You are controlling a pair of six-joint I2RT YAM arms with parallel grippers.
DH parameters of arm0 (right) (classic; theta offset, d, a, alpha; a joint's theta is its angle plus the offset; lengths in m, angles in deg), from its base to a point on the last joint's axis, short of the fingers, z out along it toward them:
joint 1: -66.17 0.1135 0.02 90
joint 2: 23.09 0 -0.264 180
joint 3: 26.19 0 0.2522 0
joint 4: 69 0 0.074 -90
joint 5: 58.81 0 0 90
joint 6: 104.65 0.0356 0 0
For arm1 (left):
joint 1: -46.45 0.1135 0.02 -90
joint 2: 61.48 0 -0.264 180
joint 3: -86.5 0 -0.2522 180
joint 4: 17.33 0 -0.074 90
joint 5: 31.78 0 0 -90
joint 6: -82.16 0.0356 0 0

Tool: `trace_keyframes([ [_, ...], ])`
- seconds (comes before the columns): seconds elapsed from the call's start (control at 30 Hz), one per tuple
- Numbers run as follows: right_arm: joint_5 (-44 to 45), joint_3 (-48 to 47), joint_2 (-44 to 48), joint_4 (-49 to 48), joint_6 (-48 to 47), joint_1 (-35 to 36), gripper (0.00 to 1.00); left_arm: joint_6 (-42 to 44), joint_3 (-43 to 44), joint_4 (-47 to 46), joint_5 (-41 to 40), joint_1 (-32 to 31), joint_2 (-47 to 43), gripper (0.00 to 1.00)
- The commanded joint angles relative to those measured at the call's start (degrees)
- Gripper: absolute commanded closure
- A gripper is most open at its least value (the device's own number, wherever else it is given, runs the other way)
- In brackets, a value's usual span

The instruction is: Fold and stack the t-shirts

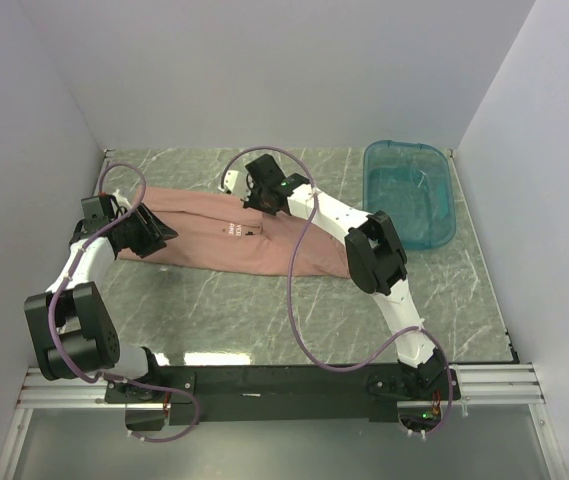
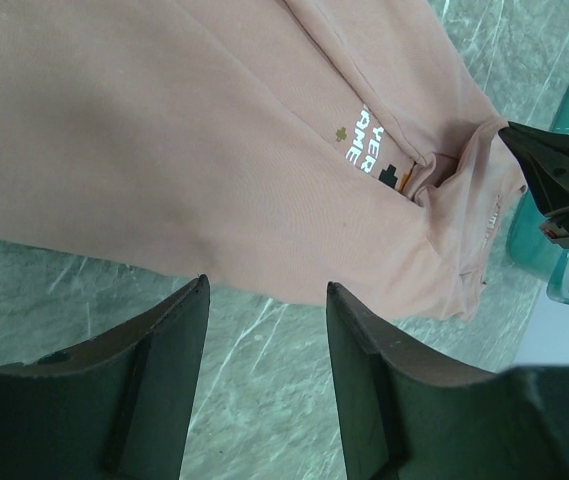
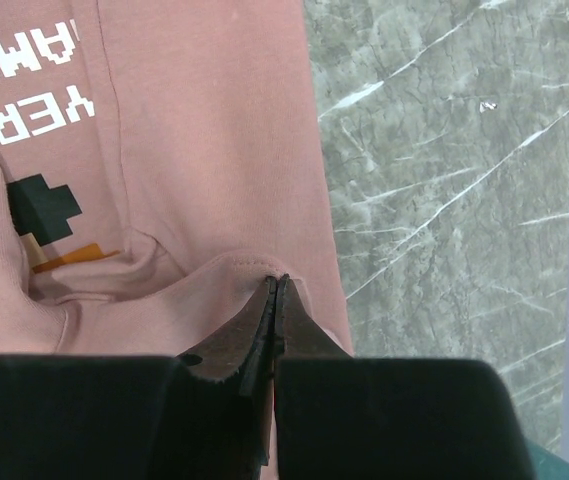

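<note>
The two black fingers of the left gripper (image 2: 264, 375) stand apart with nothing between them. They are over the grey-green marbled table (image 2: 84, 290), just beside the edge of the dusty salmon-pink soft cotton t-shirt (image 2: 164, 130).

The right gripper (image 3: 276, 290) has its jaws pressed together, with the tips on a raised fold near the collar. I cannot tell if any cloth is caught.

In the top view the left arm is bent at the elbow and the right arm reaches diagonally across the shirt. The wrist views show white blocky letters (image 3: 24, 85). Only the top view shows the whole shirt lying along the far half of the table, and the translucent teal plastic tub (image 1: 409, 195) apart at the right.
</note>
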Motion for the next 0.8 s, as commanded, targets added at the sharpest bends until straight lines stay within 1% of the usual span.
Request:
trace_keyframes([
  [0.0, 0.9, -0.4, 1.0, -2.6, -0.3, 0.8, 1.0, 1.0, 0.3, -1.5, 1.6, -0.2, -0.2, 0.44],
  [0.23, 1.1, -0.1, 1.3, -3.1, 0.0, 0.9, 0.99, 1.0, 0.4, -1.5, 1.7, -0.2, -0.1, 0.44],
  [0.33, 1.7, -0.4, 1.0, -3.0, 0.2, 0.9, 0.95, 1.0, 0.3, -1.5, 1.8, -0.2, -0.2, 0.44],
  [0.43, 2.9, -0.4, 1.4, -3.7, 1.1, 0.9, 0.86, 1.1, 0.4, -1.3, 1.5, -0.2, -0.2, 0.44],
  [0.47, 3.4, -0.6, 1.6, -3.7, 2.6, 0.9, 0.77, 1.1, 0.4, -1.2, 1.2, -0.1, -0.3, 0.44],
  [0.5, 4.2, -1.6, 1.8, -3.3, 3.7, 0.5, 0.73, 1.1, 0.5, -1.1, 0.9, -0.2, -0.4, 0.44],
  [0.53, 3.8, -2.2, 3.1, -1.6, 6.5, 0.1, 0.7, 1.1, 0.6, -0.9, 0.6, -0.2, -0.7, 0.44],
  [0.57, 2.9, -2.7, 4.1, -0.5, 8.1, -1.3, 0.63, 1.0, 0.5, -0.8, -0.1, -0.1, -1.0, 0.44],
  [0.6, -0.1, -2.1, 5.6, 1.1, 9.4, -2.0, 0.59, 1.0, 0.6, -0.7, -0.5, -0.2, -1.2, 0.44],
  [0.63, -1.5, -0.7, 9.3, 1.6, 11.2, -2.8, 0.53, 0.9, 0.6, -0.5, -0.9, 0.0, -1.4, 0.44],
  [0.67, -2.4, 1.2, 11.4, 1.9, 11.7, -3.4, 0.52, 0.8, 0.6, -0.3, -1.9, 0.0, -1.8, 0.44],
  [0.7, -4.3, 6.0, 13.7, 3.0, 11.8, -4.7, 0.52, 0.7, 0.7, -0.2, -2.4, 0.0, -1.9, 0.43],
  [0.73, -8.6, 8.7, 18.7, 3.8, 11.6, -5.2, 0.52, 0.6, 0.9, 0.4, -3.2, 0.0, -2.4, 0.43],
  [0.77, -10.8, 14.8, 21.2, 4.6, 11.5, -5.7, 0.52, 0.3, 0.9, 0.5, -4.1, 0.1, -2.6, 0.42],
])
